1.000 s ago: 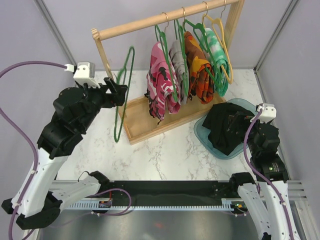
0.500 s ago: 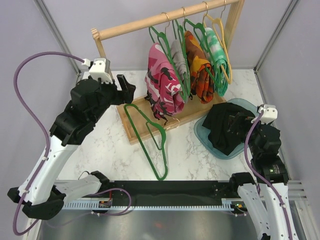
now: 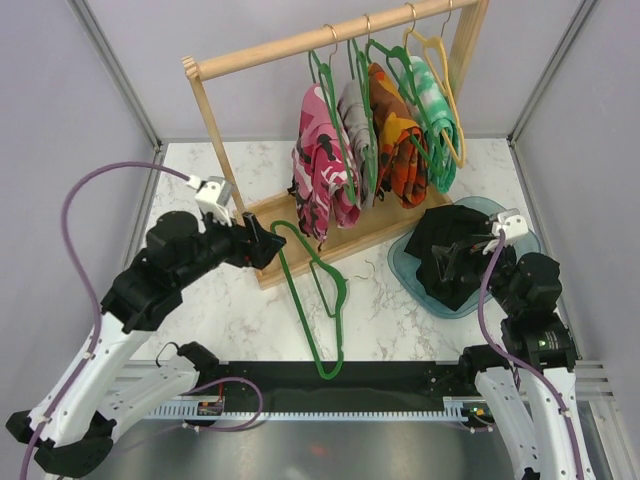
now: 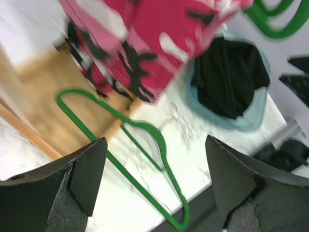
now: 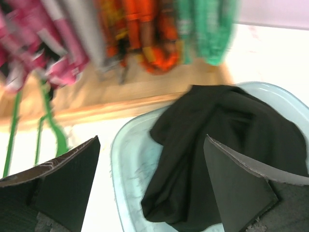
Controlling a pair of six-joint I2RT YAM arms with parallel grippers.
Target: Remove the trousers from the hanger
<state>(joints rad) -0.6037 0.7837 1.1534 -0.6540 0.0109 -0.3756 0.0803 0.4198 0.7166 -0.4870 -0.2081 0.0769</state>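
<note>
The pink-white-dark camouflage trousers (image 3: pixel 322 170), grey trousers (image 3: pixel 353 125), orange-patterned trousers (image 3: pixel 397 140) and green-white trousers (image 3: pixel 432 98) hang on hangers on the wooden rack (image 3: pixel 300 42). The black trousers (image 3: pixel 450 262) lie in a teal basin (image 3: pixel 400 268). An empty green hanger (image 3: pixel 312 292) lies flat on the table. My left gripper (image 3: pixel 266 240) is open and empty high above the hanger; the left wrist view shows the gripper (image 4: pixel 156 140) over the hanger (image 4: pixel 145 129). My right gripper (image 3: pixel 463 252) is open and empty over the black trousers (image 5: pixel 227 145).
The rack's wooden base (image 3: pixel 290 262) lies under the hanging trousers, and the hanger's hook end rests against it. Grey walls close in the back and sides. A black rail (image 3: pixel 330 400) runs along the table's near edge. The basin's rim (image 5: pixel 120 159) lies below my right gripper (image 5: pixel 151 140).
My left gripper let go of the green hanger, which dropped flat onto the table. The left arm came down. My right gripper shifted slightly left over the basin.
</note>
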